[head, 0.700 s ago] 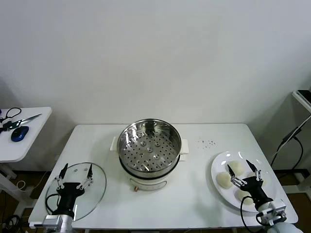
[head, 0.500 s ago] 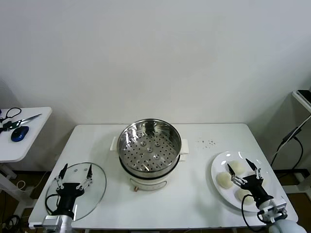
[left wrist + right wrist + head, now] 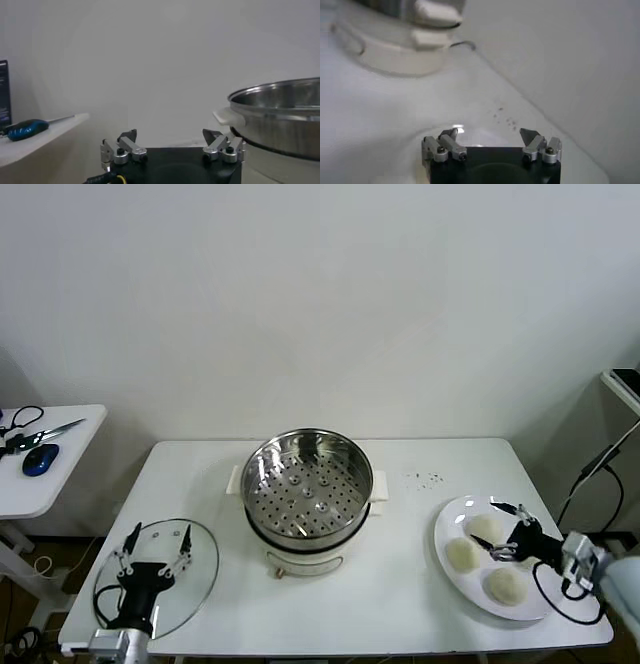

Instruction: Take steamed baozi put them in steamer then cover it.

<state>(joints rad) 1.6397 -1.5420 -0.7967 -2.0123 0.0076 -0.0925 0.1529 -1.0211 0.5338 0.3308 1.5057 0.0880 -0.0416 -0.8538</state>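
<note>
The steamer (image 3: 307,489), a shiny steel pot with a perforated tray on a white base, stands empty at the table's middle. It also shows in the left wrist view (image 3: 280,120) and the right wrist view (image 3: 395,45). Three baozi (image 3: 461,555) lie on a white plate (image 3: 447,525) at the right; a fourth shows partly under my right gripper. My right gripper (image 3: 488,524) reaches in from the right, open, its fingers either side of the far baozi (image 3: 486,529). My left gripper (image 3: 157,537) is open and idle above the glass lid (image 3: 200,569) at the front left.
A side table (image 3: 60,484) at the far left holds a blue mouse (image 3: 40,459) and scissors. Dark specks (image 3: 425,477) lie on the table behind the plate. A shelf edge (image 3: 625,384) and cables stand at the far right.
My right arm has swung from the table's front to the right side, so its gripper now points leftward at the far baozi. The left arm has not moved.
</note>
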